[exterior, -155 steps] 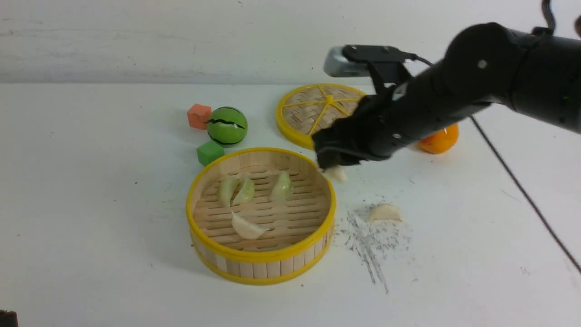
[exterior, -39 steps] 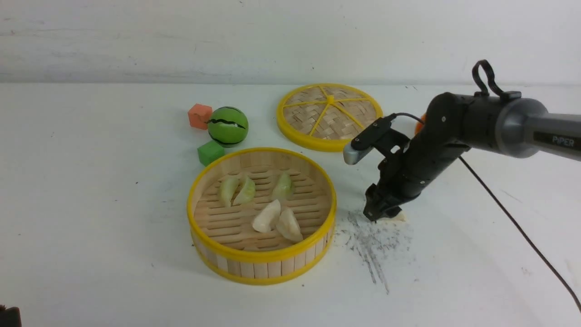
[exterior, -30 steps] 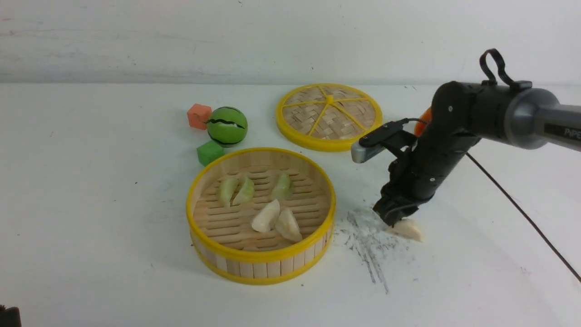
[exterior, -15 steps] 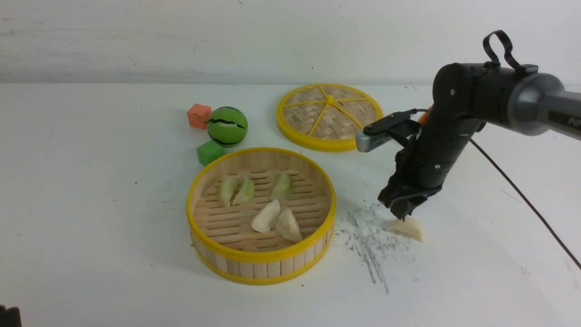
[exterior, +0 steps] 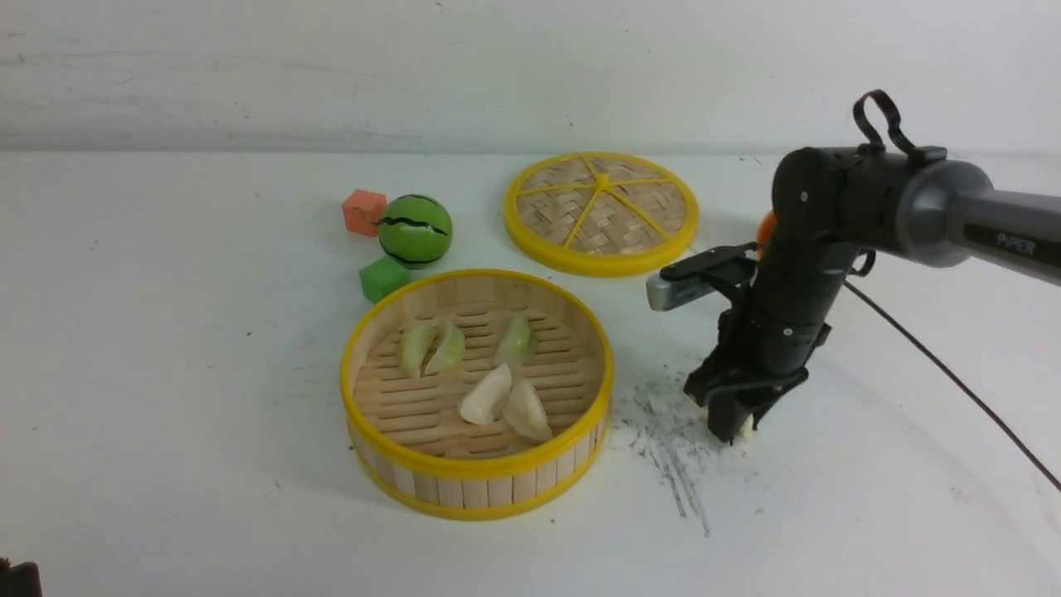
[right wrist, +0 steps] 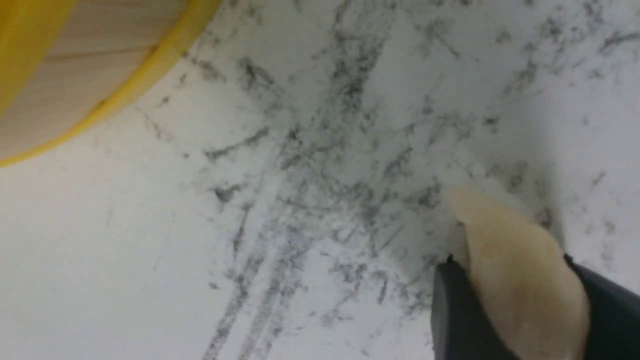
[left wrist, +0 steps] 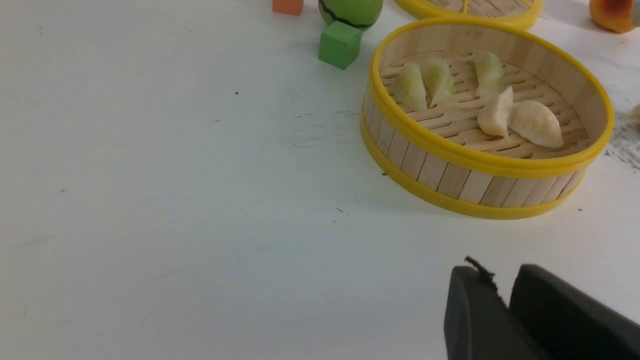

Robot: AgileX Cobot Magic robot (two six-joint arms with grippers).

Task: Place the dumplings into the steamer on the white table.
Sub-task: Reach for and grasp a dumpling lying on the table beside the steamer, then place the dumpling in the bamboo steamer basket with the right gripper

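Nearest, short of the steamer (exterior: 477,489), the left pincer (left wrist: 500,274) is slightly open and empty. Five dumplings (exterior: 487,396) lie inside the steamer. Right of the steamer, the right pincer (exterior: 734,429) is closed on a cream dumpling (right wrist: 520,280) lying on the worktop (exterior: 166,373). Beyond the steamer lies a woven lid (exterior: 601,214).

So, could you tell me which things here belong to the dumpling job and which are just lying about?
Job: steamer; three green dumplings and two cream dumplings inside it; last cream dumpling on the white table, gripped by the right gripper.
Lying about: woven lid, striped green ball, orange cube, green cube, orange fruit.
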